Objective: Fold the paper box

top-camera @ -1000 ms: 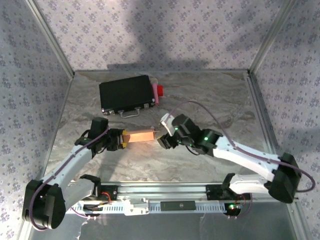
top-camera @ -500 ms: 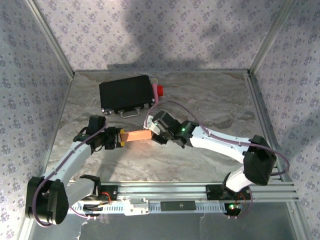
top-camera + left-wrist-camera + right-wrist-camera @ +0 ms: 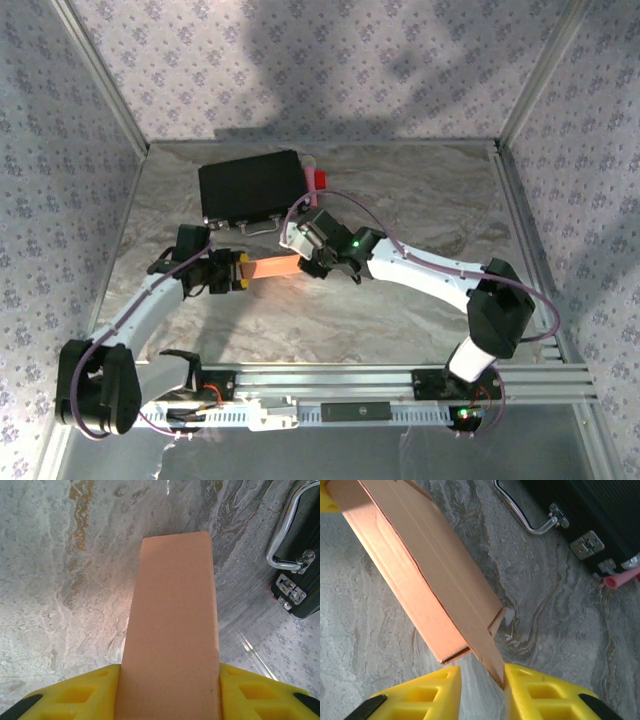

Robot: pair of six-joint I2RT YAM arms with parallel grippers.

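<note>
1. Firstly, the left arm reaches from its base at the near left corner up and inward over the table [image 3: 420, 200]. Its forearm is slanted and its wrist turned so that the left gripper [image 3: 232, 272] points to the right.
2. Its yellow fingers [image 3: 75, 695] are clamped on one end of the paper box [image 3: 272, 268], one on each side, and hold it above the table as a long orange-tan sleeve.
3. Toward the back lies a black case [image 3: 252, 187], shut, with its latches and wire handle facing the arms. A red thing [image 3: 318, 182] sits at its right end.
4. The box's other end is open, with one flap [image 3: 490, 655] jutting out. Its inside is hidden.
5. The right arm stretches low from the near right, elbow bent, across to that open end.
6. The right gripper [image 3: 482, 680] stands narrowly parted with the flap's tip in the gap. The tip seems to touch one pad, though I cannot tell for sure.
</note>
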